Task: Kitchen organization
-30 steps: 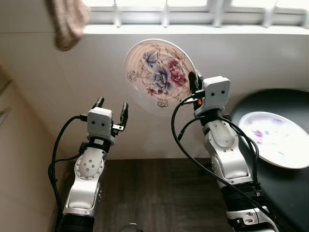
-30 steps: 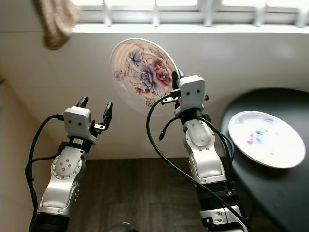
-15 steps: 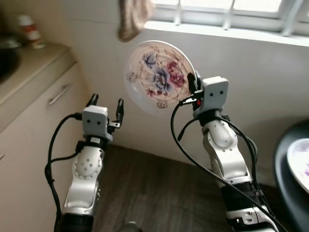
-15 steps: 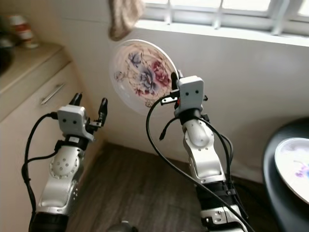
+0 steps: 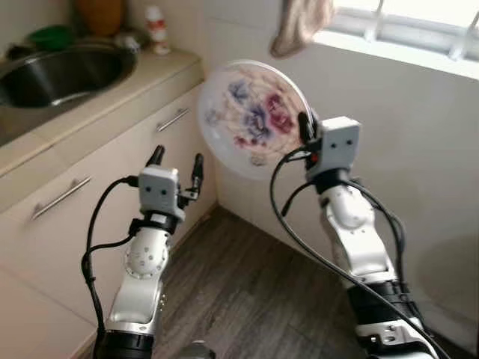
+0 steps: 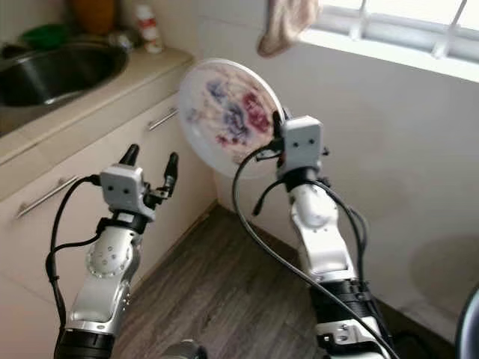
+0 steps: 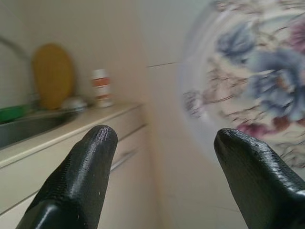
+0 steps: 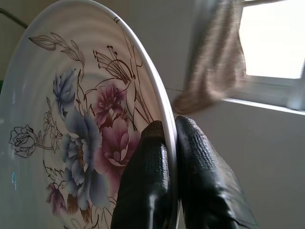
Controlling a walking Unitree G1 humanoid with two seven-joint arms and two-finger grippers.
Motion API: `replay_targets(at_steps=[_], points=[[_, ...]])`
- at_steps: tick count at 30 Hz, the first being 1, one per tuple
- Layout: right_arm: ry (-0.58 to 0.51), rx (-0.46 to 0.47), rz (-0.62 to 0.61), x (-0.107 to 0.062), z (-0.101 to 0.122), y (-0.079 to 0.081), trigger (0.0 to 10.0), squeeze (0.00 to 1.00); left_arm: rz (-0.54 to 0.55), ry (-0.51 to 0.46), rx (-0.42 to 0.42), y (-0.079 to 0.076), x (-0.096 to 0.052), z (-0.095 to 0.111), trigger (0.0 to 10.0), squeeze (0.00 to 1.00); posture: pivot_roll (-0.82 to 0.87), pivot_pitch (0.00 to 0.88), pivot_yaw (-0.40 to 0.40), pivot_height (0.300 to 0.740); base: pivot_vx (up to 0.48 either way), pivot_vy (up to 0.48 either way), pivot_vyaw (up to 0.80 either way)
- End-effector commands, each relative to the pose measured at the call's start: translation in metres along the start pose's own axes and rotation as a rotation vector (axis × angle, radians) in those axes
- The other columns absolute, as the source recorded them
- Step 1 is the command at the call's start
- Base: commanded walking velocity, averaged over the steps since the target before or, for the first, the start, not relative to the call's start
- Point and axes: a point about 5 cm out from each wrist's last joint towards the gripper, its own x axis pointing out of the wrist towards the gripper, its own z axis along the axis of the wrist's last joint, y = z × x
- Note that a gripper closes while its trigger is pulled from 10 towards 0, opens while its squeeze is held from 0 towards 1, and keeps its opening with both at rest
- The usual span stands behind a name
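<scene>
Right gripper (image 5: 304,129) is raised in front of the robot, fingers pinched on the rim of a floral plate (image 5: 253,114) — one finger on the painted face, the other on the back, as the right wrist view shows with the rim running between the two black fingertips (image 8: 152,143). Plate is held up on edge in the air, nearly upright and leaning a little, its flowered face turned toward the camera and the robot's left. It is white with blue and pink-red flowers and thin brown line-work. The grip sits on the plate's right edge, so nearly all of the plate extends up and to the left of the gripper.

Left gripper (image 5: 177,158) is also raised, lower than the plate and to the left of it, fingers spread wide with nothing between them. In the left wrist view the plate shows blurred beyond the right-hand finger — apart from it, not touching.

To the left a beige counter (image 5: 97,97) with a steel sink (image 5: 52,71) set into it, and cabinet fronts with bar handles (image 5: 60,197) below. At the back of the counter stand a small white bottle with a red band (image 5: 156,28), a green item (image 5: 51,35) and an orange-brown rounded thing (image 5: 101,13). A beige cloth (image 5: 299,26) hangs at the window sill (image 5: 404,51) above the plate. Floor is dark wood plank (image 5: 247,299).
</scene>
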Motion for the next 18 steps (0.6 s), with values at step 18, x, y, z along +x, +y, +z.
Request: replay_targets(at_steps=[18], points=[[-0.101,-0.009,0.020,0.0103,0.0182,0.0093,0.0,0.00,0.022,-0.016,0.007,0.0055,-0.0008,0.0008,10.0,0.00,-0.02,0.000,-0.026,0.740,0.000,0.000,0.80]])
